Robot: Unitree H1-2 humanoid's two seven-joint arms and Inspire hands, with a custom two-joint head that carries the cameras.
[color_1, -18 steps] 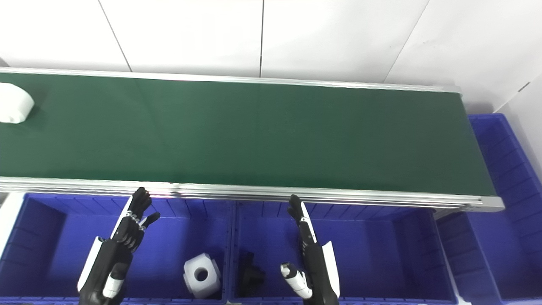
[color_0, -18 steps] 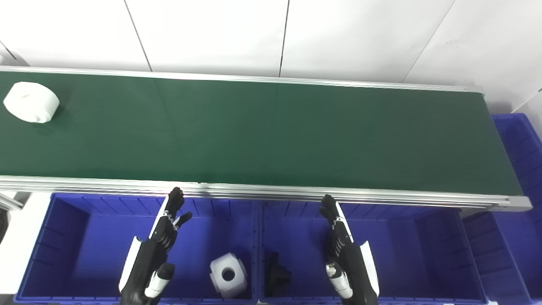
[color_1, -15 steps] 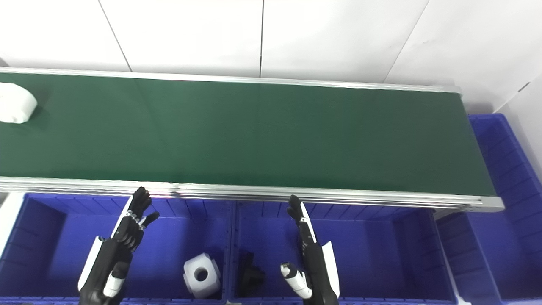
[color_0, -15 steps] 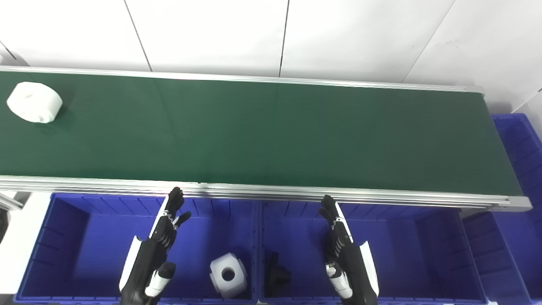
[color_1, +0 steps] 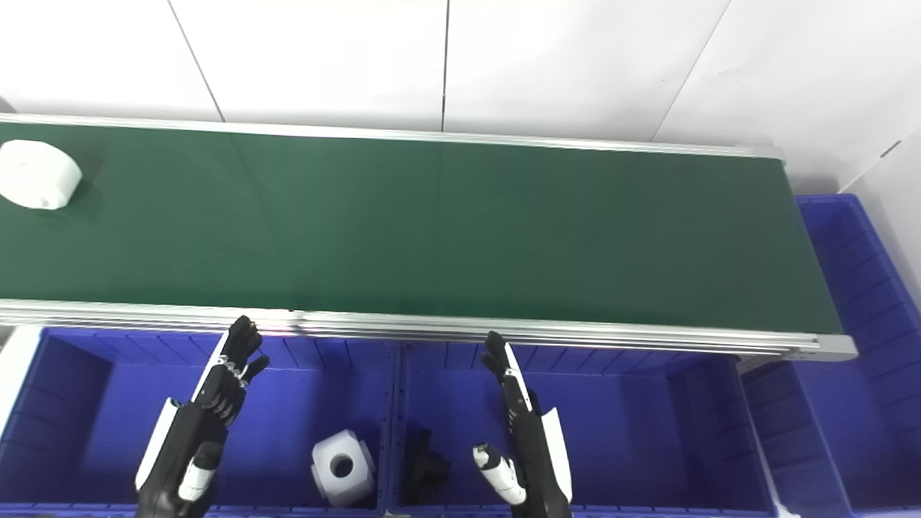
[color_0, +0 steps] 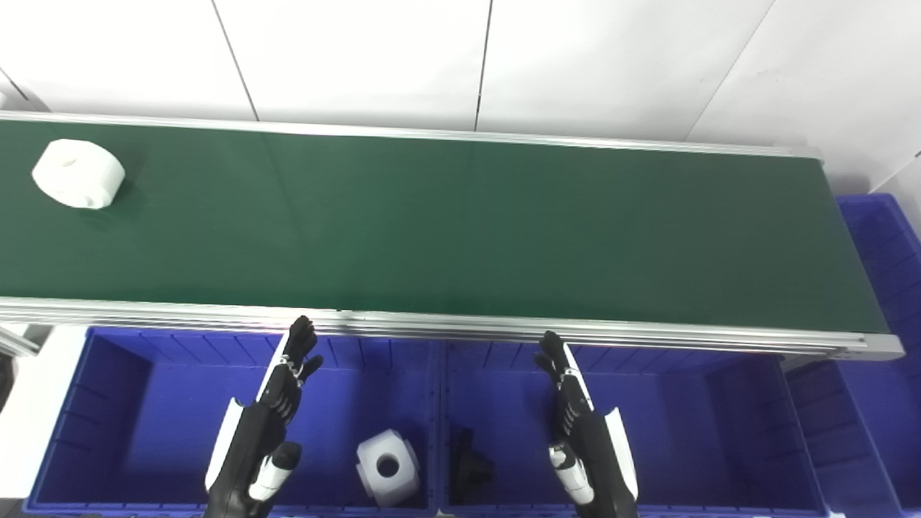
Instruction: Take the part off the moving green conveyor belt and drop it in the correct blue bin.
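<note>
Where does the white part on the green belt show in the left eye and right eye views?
Left eye view: white part, far left on the belt, fully in frame.
Right eye view: white part, at the picture's left edge.
Shared landmark: belt's right end corner.

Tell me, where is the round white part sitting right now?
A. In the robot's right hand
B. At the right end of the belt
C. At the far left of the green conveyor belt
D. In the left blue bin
C. The round white part lies on the green conveyor belt near its left end, far from both open, empty hands.
</note>
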